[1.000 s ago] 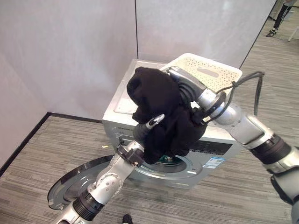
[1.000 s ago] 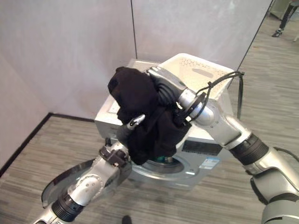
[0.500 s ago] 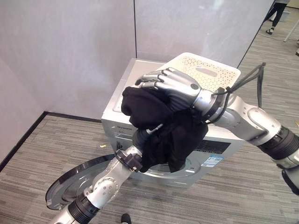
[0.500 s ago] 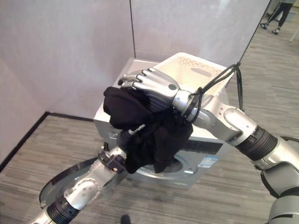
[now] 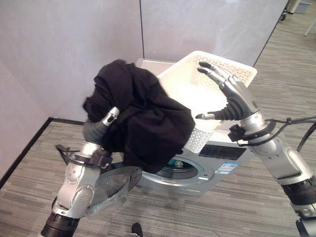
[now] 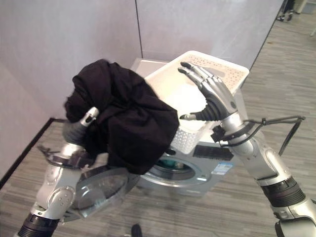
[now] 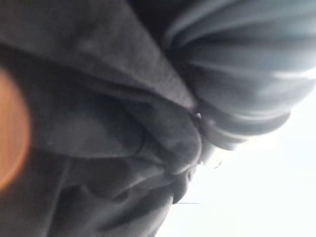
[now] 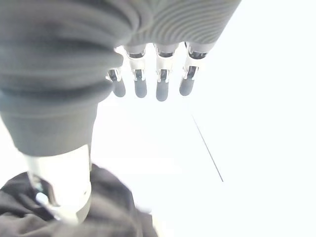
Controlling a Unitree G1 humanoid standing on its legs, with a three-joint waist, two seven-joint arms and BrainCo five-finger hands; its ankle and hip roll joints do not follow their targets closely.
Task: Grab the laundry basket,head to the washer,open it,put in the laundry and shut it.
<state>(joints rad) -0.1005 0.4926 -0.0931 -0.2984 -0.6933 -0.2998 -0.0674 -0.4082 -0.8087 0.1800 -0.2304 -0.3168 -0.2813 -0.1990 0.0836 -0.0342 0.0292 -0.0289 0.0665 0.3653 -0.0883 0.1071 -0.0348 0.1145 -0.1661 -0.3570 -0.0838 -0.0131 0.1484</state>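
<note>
Where black laundry drapes our left hand, its fingers grip the cloth. Our right hand hangs spread and empty over the basket; its wrist view adds straight fingers.

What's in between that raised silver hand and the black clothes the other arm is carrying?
The near corner of the white laundry basket atop the washer, seen in both eye views. The right hand hovers open above it; the black clothing drapes the left hand.

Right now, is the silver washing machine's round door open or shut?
Open: the round glass door hangs swung out, away from the washing machine's drum opening.
</note>
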